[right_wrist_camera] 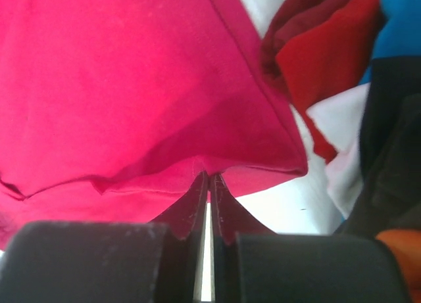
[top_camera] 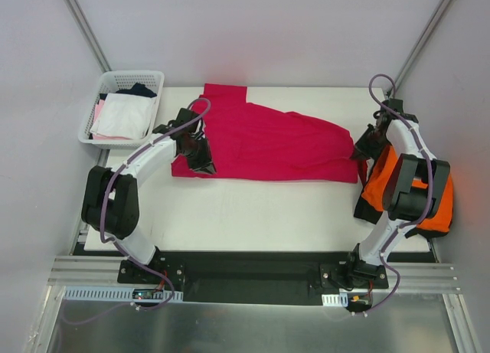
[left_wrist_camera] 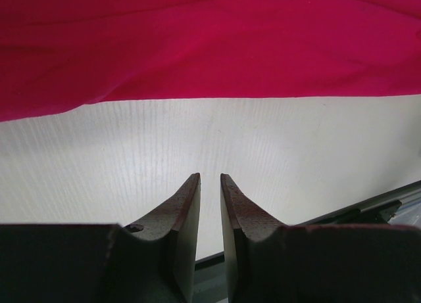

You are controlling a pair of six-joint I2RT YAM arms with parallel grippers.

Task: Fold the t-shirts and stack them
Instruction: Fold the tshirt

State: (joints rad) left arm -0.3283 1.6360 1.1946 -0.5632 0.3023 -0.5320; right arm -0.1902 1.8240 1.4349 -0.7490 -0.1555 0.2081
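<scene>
A crimson-magenta t-shirt (top_camera: 268, 142) lies spread across the back of the white table (top_camera: 253, 215). My left gripper (top_camera: 205, 163) hovers at the shirt's near-left corner. In the left wrist view its fingers (left_wrist_camera: 210, 178) stand a little apart with nothing between them, and the crimson t-shirt's edge (left_wrist_camera: 210, 40) lies beyond the tips. My right gripper (top_camera: 360, 150) is shut on the right-hand hem of the crimson t-shirt (right_wrist_camera: 118, 86), pinched at the fingertips (right_wrist_camera: 208, 176). An orange t-shirt (top_camera: 377, 186) lies bunched at the table's right edge under the right arm, with black cloth (top_camera: 363, 212) at its near side.
A white mesh basket (top_camera: 115, 81) with white and pink garments (top_camera: 122, 116) stands off the table's back-left corner. The right wrist view shows dark red, blue, white and black cloth (right_wrist_camera: 329, 60) piled just right of the gripped hem. Slanted frame poles rise at both back corners.
</scene>
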